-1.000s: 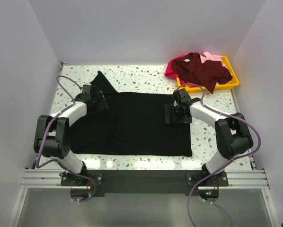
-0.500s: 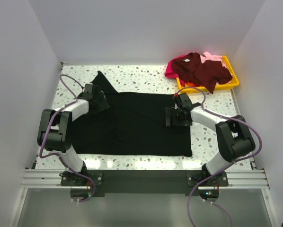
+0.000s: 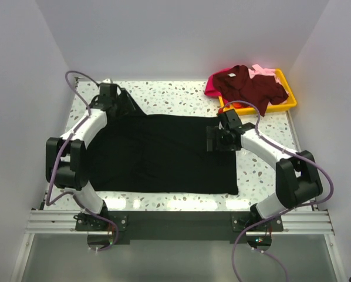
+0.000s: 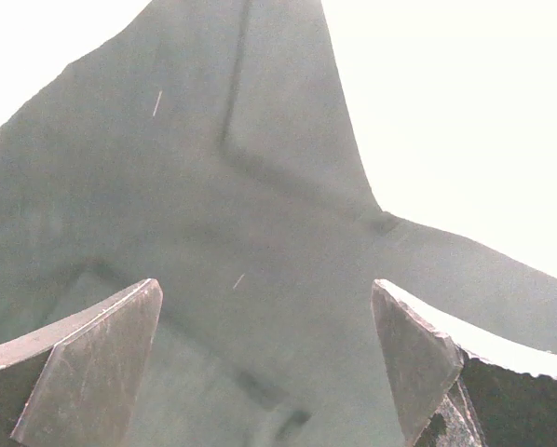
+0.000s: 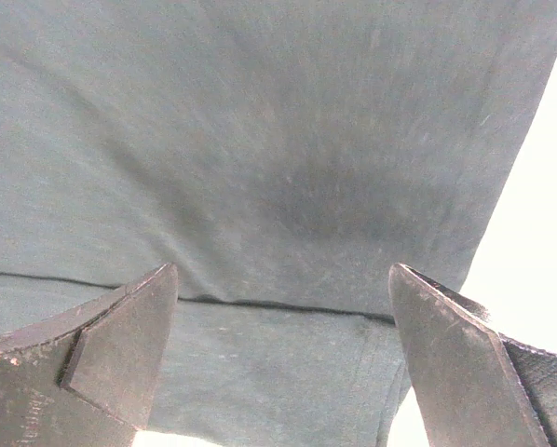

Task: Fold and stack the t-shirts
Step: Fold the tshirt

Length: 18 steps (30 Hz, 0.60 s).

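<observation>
Looking down from above, what is surrounding the two arms?

White walls are closing in the space on three sides, and a pale speckled surface is filling the floor of it. A large black t-shirt is lying spread flat across the middle of that surface, with one sleeve pointing toward the far left corner. A yellow tray is sitting at the far right corner. A maroon t-shirt is lying crumpled over the tray, a magenta t-shirt is spilling over its left edge, and a pale pink t-shirt is peeking out behind the maroon one.

And what are the end effectors doing?

The left end effector is hanging over the black t-shirt where the far left sleeve is joining the body. Its fingers are standing wide apart and are gripping nothing. Whether they are touching the cloth, I cannot tell. The right end effector is hovering over the right side of the same shirt, near its far right corner, with a seam line running across below it and bright bare surface showing just past the cloth's edge. Its fingers are also spread wide and are holding nothing.
</observation>
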Available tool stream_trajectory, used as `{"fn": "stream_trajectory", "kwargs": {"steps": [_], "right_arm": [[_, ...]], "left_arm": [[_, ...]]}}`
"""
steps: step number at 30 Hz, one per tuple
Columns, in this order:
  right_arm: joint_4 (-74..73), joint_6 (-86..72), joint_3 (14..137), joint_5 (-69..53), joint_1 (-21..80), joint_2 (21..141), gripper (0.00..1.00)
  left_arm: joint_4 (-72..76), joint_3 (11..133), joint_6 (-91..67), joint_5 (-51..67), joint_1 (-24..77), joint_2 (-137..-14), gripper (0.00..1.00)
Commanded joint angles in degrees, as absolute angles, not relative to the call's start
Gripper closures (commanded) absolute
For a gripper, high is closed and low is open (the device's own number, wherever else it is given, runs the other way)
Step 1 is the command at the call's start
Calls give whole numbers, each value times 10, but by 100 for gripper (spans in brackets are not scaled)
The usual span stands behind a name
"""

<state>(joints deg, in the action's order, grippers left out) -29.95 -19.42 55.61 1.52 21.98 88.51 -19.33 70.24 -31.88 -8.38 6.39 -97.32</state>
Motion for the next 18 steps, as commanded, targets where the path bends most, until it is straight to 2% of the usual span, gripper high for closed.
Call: {"fn": "stream_trajectory", "kwargs": {"steps": [1, 9, 18], "right_arm": [[-320, -192, 597, 27, 215, 838, 2], [-332, -192, 592, 34, 213, 787, 1], [-334, -184, 569, 42, 201, 783, 1]], "left_arm": [[-194, 774, -305, -81, 60, -1005, 0], [-178, 882, -290, -67, 61, -1139, 13], [-169, 905, -304, -95, 59, -1190, 16]]}}
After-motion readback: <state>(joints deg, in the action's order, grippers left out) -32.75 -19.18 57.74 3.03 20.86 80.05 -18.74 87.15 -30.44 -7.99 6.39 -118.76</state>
